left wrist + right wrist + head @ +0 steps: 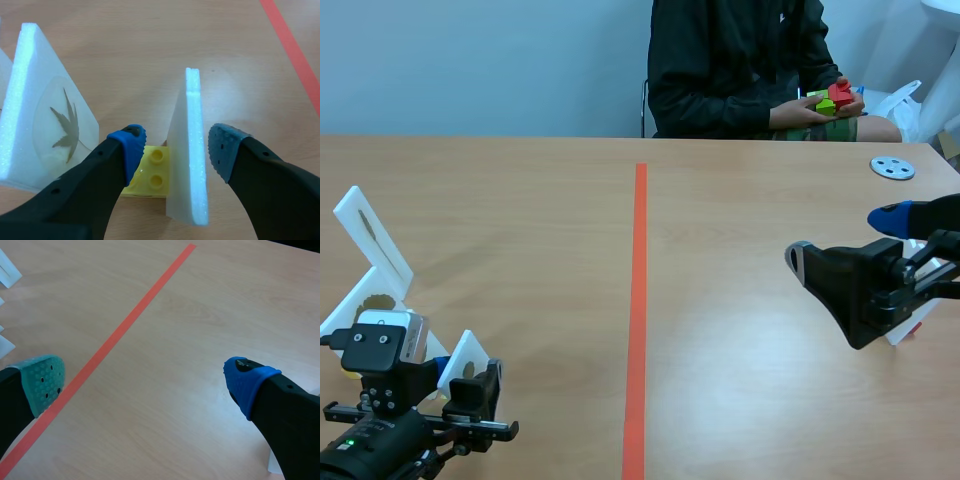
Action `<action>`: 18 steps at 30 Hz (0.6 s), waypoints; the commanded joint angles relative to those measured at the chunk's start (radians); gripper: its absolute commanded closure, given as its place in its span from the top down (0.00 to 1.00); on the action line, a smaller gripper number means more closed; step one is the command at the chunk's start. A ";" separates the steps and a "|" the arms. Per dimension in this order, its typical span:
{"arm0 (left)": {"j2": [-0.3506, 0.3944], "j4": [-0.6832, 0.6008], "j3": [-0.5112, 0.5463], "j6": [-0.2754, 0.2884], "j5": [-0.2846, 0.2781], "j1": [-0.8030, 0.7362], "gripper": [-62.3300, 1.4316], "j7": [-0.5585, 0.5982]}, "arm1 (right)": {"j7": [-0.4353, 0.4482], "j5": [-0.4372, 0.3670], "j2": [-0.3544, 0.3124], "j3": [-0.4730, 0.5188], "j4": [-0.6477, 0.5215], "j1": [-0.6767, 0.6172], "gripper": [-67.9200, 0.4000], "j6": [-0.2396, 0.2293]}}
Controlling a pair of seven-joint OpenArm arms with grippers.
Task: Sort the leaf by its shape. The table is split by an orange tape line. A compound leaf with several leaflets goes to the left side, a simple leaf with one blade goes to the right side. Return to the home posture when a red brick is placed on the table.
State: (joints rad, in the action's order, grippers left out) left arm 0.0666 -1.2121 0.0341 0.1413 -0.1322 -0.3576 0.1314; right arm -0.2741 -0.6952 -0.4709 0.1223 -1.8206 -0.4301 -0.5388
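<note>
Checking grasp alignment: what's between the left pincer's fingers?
Left wrist view: a white foam card stands edge-on between the fingers of the open left pincer, with a yellow brick at its foot. Gaps show either side of the card.

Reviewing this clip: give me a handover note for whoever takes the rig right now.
Left gripper: open, straddling an upright foam card on a yellow brick, left of the tape line; not gripped.
Right gripper: open over bare table, right side.
Second card beside the left gripper shows a leaf with several pointed fingers.
Red brick is in the person's hands, so no home signal.
Sorted so far: cannot tell.
Left to do: the straddled card's leaf is hidden; grip, read, sort.
</note>
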 commanded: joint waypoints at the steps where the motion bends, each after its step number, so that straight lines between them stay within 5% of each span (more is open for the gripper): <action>1: -0.002 -0.017 0.002 0.000 -0.006 -0.008 0.51 0.011 | 0.015 -0.004 0.000 0.012 -0.014 0.012 1.00 0.000; 18: -0.002 -0.232 0.002 0.003 -0.010 -0.030 0.51 -0.059 | 0.015 -0.004 0.000 0.012 -0.014 0.012 1.00 0.000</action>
State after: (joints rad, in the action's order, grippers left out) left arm 0.0666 -1.4044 0.0341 0.1421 -0.1326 -0.3748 0.0608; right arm -0.2741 -0.6952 -0.4709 0.1223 -1.8206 -0.4301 -0.5388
